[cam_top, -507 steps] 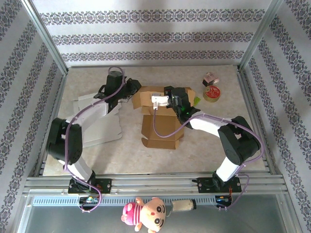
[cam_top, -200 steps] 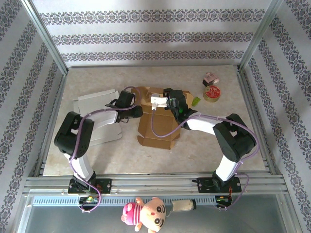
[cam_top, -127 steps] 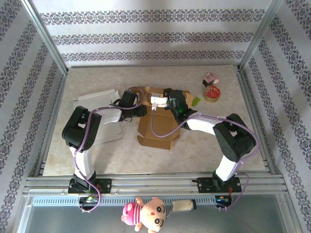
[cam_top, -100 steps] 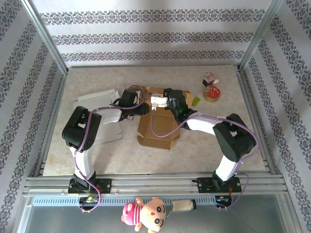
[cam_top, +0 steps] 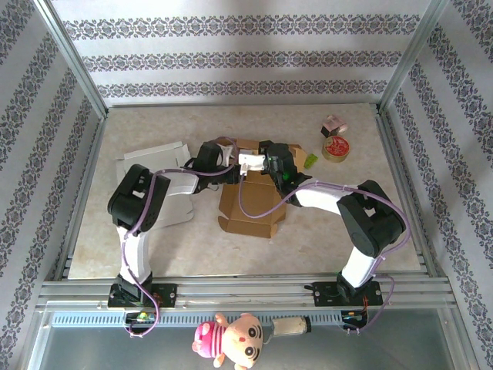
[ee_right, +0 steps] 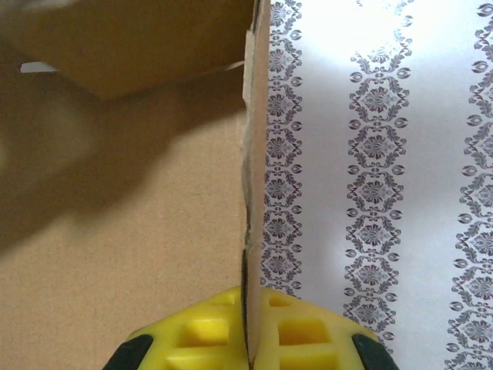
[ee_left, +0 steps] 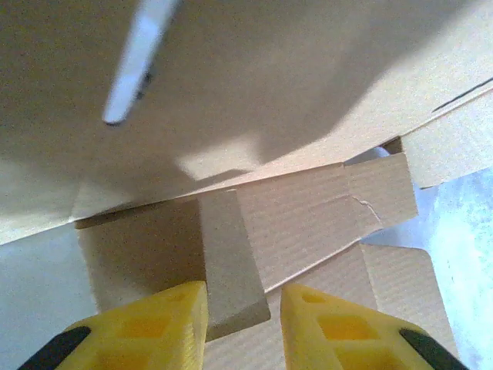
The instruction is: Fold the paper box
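The paper box (cam_top: 250,204) lies at the middle of the table (cam_top: 323,223), its long axis running from the near edge toward the far wall. Both arms meet at its far end, the left one reaching in from the left and the right one from the right.

The right end effector (ee_right: 248,304) is pressed together on the edge of an upright cardboard panel (ee_right: 253,154), which stands between its fingers.

The relation that matters is at the left end effector (ee_left: 243,299). A narrow flap (ee_left: 231,262) lies just beyond its fingertips, its free end toward the wrist. The flap's long axis is in line with the fingers' reach, and its root is at a crease under the large overhanging panel ahead. The fingers stand apart short of the flap, so it does not appear pinched.

The left arm is therefore the nearer one to this flap. The next move is probably a pinch on the flap and a turn about its crease, while the right arm steadies the panel. Since the flap lies lengthwise ahead of the fingers, a grip too close to its tip could slip off.
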